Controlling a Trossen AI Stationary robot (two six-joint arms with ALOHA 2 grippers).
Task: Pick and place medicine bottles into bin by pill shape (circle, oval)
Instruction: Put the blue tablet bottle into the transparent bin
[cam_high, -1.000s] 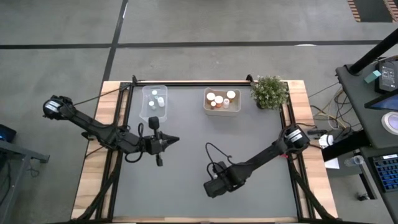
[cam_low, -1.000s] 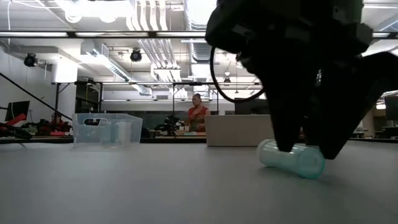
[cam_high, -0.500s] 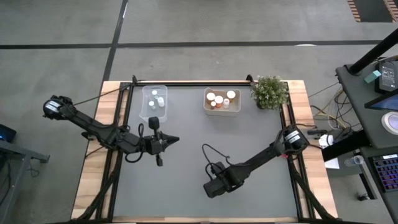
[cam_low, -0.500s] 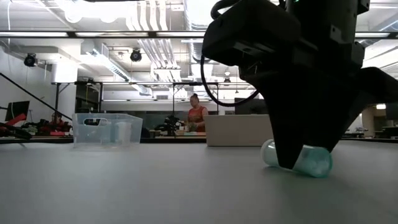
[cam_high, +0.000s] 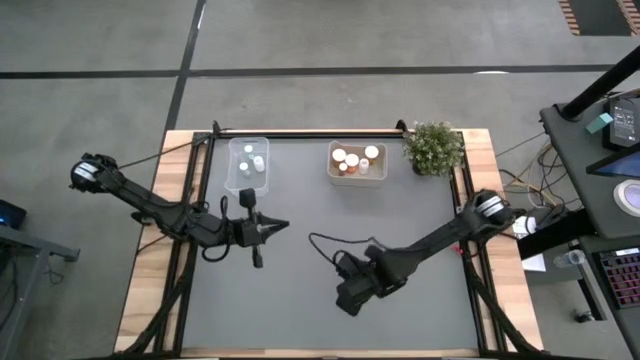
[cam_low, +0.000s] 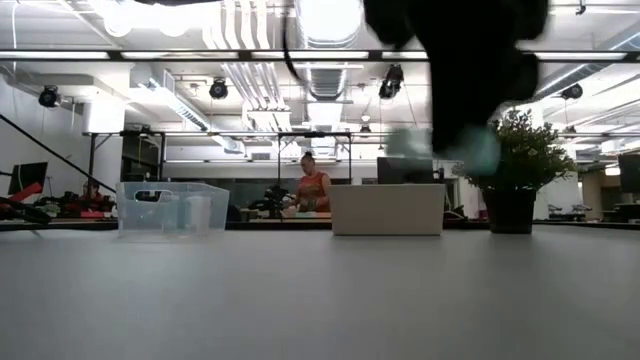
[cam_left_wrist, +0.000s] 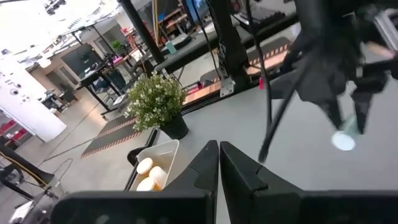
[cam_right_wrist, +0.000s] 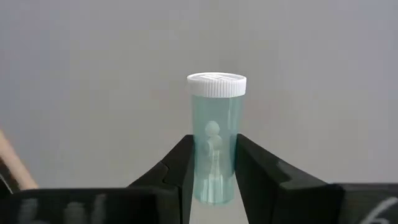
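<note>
Medicine bottle (cam_right_wrist: 216, 143) upright between right tool (cam_right_wrist: 211, 171) fingers

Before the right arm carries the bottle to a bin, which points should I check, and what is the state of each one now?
1. Grip: the right gripper is shut on the pale bottle, with a finger on each side. Ok.
2. Cap: the white cap sits on the bottle. Ok.
3. Lift: in the low view the bottle is off the table. Ok.
4. Pill shape: pale pills show through the wall, but round or oval is unclear. Cannot tell.
5. Bins: the clear bin and the tan bin stand at the far edge with room inside. Ok.
6. Left gripper: shut, empty, near the clear bin, beside the way there. Cannot tell.
</note>
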